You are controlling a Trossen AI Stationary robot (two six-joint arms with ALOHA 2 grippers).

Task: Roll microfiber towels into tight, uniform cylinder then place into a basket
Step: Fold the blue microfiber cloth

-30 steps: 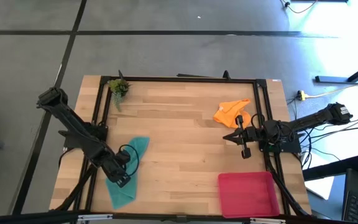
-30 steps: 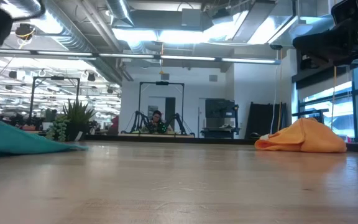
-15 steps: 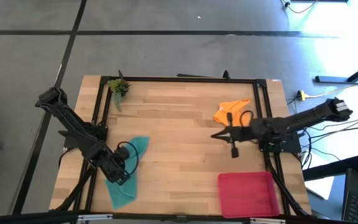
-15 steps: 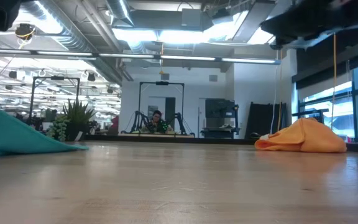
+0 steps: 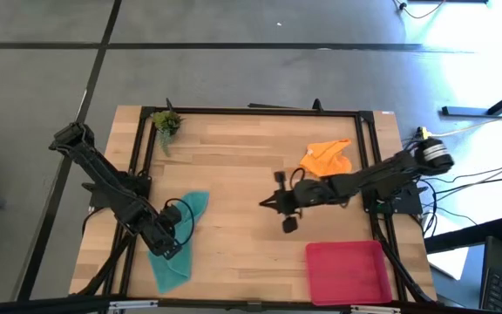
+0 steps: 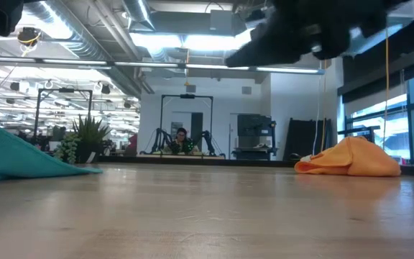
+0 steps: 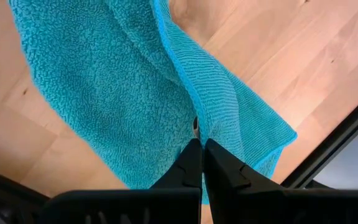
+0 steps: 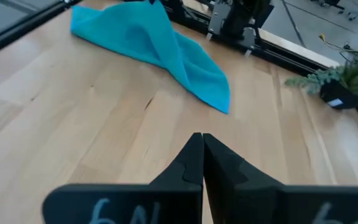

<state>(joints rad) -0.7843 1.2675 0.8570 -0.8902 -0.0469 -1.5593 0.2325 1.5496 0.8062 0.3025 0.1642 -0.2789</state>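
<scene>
High view, lower left: the left gripper (image 5: 171, 247) pinches the teal towel (image 5: 184, 222), lifting a fold — rolling not yet begun. Mid-frame, the right gripper (image 5: 273, 202) hovers, fingers pressed together, empty; it likely needs to pin the cloth. Orange towel (image 5: 328, 159) upper right, basket (image 5: 349, 271) lower right.

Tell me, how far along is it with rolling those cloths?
Nothing is finished: the shallow red-pink basket holds nothing. In hand: the left gripper is pinched on the teal microfiber towel, lifting part of it. The right gripper, shut, hangs over mid-table. The crumpled orange microfiber towel lies untouched. Both need rolling and placing.
</scene>
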